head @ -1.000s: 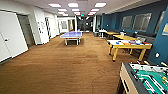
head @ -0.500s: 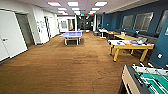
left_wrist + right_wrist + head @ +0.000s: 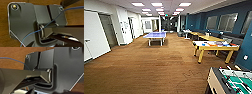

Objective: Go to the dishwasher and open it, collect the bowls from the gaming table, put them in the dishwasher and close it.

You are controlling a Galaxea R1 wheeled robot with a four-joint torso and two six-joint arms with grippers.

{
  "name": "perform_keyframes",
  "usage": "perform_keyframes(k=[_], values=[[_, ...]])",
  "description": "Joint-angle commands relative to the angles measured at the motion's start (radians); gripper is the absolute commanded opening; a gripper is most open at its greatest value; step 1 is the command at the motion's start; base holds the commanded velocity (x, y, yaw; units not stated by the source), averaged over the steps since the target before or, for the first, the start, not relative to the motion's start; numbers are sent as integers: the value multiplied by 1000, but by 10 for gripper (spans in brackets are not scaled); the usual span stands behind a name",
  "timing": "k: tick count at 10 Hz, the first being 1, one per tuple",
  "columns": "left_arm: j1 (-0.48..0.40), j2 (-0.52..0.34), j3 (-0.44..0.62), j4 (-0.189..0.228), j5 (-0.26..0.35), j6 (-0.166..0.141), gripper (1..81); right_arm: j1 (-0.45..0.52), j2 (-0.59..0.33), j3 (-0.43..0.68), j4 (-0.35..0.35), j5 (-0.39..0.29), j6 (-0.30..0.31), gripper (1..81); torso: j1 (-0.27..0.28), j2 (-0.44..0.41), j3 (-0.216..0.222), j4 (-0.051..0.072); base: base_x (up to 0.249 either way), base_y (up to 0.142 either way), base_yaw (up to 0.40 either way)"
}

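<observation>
White door [image 3: 94,37]: far left of the blue ping-pong table, shut as far as I can see.
Ping-pong table [image 3: 155,35]: my landmark, mid-room on the wooden floor [image 3: 146,67].
Gaming table [image 3: 215,46]: right of the ping-pong table and nearer me, yellow legs, white worktop with coloured print; small things lie on it, too blurred for me to call bowls.
Football table [image 3: 231,81]: right of the ping-pong table, closest to me, green field.
Dishwasher: I can't place it from here.
Tools: I cannot tell the state of either.
Risk: in my judgement, the base clipping the football table's corner if I swing right too tightly.
Writing: none I can read.
</observation>
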Motion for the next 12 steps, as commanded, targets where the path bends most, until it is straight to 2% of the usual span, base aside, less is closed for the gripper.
perform_keyframes(k=[1, 12], values=[[-71, -4, 8, 4, 45, 3, 811, 59, 0, 1, -6, -23, 3, 811, 0, 0, 0, 0, 153, 0, 0], [-71, 3, 8, 6, 45, 3, 811, 60, 3, -5, -3, -23, 7, 811, 0, 0, 0, 0, 172, 0, 0]])
